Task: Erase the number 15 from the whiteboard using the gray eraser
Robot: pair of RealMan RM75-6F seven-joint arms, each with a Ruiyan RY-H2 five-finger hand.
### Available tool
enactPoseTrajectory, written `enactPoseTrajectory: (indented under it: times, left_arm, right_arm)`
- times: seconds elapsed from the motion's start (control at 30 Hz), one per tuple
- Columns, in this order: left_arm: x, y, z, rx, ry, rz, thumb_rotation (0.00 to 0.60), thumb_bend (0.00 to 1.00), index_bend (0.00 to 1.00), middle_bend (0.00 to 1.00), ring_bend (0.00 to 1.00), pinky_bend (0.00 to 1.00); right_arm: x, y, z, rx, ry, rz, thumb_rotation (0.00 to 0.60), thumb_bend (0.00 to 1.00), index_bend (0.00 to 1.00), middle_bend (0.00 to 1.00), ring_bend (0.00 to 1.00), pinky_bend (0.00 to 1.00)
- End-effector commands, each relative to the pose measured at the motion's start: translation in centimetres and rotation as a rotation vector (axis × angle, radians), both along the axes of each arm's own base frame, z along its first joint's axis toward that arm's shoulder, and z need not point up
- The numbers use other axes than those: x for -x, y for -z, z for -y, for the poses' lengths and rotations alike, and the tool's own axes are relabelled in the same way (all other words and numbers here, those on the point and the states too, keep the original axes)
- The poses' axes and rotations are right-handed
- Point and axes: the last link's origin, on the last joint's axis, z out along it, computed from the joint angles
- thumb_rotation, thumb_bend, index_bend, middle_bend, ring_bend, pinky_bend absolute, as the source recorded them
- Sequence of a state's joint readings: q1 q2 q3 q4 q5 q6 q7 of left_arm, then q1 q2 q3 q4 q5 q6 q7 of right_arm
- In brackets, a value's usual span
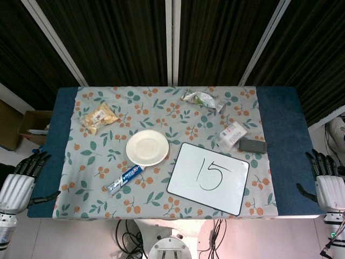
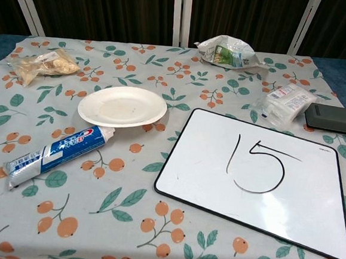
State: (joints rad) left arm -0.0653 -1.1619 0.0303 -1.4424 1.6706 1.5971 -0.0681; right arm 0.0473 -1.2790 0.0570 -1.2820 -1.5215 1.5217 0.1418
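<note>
Dark slatted panels are standing behind a table (image 1: 280, 135) that is wearing a floral cloth (image 1: 161, 116) over blue. Toward the robot's right, a whiteboard (image 1: 226, 189) is lying flat and slightly askew, showing "15" (image 2: 257, 166) in black marker. Just beyond its far right corner, apart from it, the gray eraser (image 2: 335, 118) is resting on the cloth's edge, with a clear wrapped packet (image 2: 283, 102) sitting beside it. Left of the board a paper plate (image 2: 122, 106) is lying, its near rim overlapping a toothpaste tube (image 2: 54, 154). A snack bag (image 2: 43, 64) is sitting at the far left and a crumpled bag (image 2: 227, 51) at the far middle.

Both hands are showing only in the head view. The left hand (image 1: 24, 175) is hovering off the table's left edge, fingers apart and holding nothing. The right hand (image 1: 326, 178) is hovering past the right edge, likewise spread and holding nothing, well apart from the eraser.
</note>
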Motion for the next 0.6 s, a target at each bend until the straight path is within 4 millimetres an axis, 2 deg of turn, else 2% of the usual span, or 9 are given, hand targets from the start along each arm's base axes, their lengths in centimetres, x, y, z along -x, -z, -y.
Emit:
enactPoseTrajectory:
  times: [0.03,0.4,0.6]
  left_arm:
    - [0.0,0.0,0.0,0.001,0.000,0.001,0.415,0.07,0.10,0.09,0.08,0.18]
    - [0.1,-0.1,0.0,-0.002,0.001,0.001,0.418,0.07,0.10,0.09,0.08,0.18]
    - [0.0,0.1,0.0,0.006,0.002,-0.002,0.416,0.07,0.10,0.09,0.08,0.18]
  right_arm:
    - [0.0,0.0,0.0,0.000,0.001,0.000,0.600,0.14,0.00,0.00,0.00,0.00]
    - [0.2,0.2,0.3,-0.008,0.007,-0.003,0.600,0.13,0.00,0.00,0.00,0.00]
    - [-0.9,0.6,2.4,-0.067,-0.017,-0.057,0.600,0.13,0.00,0.00,0.00,0.00]
